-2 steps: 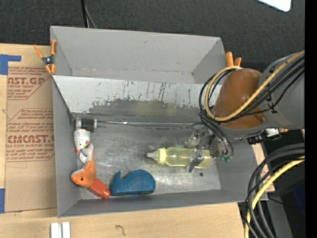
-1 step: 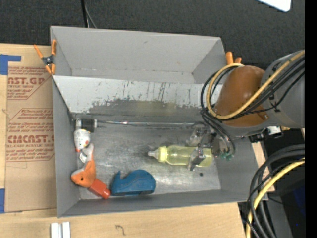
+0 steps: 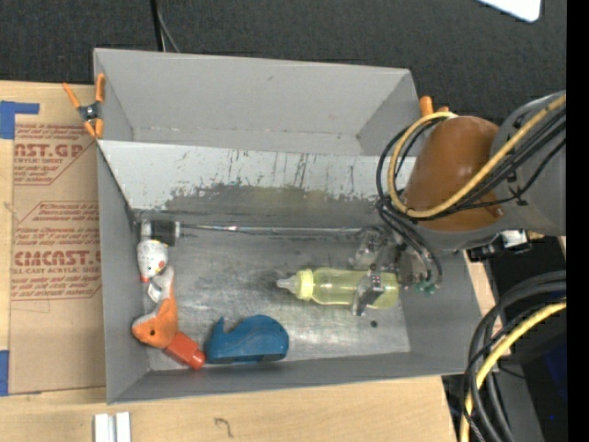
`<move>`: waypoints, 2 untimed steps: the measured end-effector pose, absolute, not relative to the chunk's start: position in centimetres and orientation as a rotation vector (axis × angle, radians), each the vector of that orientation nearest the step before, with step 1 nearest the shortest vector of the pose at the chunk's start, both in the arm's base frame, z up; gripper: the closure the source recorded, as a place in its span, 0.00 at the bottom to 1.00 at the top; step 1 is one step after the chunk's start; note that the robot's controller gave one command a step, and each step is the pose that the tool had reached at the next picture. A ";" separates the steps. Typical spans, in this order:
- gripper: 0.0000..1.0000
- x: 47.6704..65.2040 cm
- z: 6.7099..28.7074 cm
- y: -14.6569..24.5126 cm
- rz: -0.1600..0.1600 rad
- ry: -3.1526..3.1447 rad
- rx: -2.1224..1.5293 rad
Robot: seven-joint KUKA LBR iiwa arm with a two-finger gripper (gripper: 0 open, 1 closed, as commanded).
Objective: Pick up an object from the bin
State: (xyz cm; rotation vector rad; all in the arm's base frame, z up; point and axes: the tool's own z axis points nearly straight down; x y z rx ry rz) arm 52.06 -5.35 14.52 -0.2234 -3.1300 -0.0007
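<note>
Yellow-green baby bottle (image 3: pixel 324 288) under the pincer (image 3: pixel 371 286), right of centre.
It lies sideways in the bin (image 3: pixel 276 118); pincer apart or together: cannot tell.

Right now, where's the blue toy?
In the camera view, the blue toy lies low in the bin, left of centre, beside the orange toy, left of the baby bottle.
</note>
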 end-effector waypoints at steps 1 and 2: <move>1.00 52.2 16.0 -5.4 -0.001 -3.135 -0.223; 1.00 52.2 16.6 -5.4 -0.001 -3.137 -0.223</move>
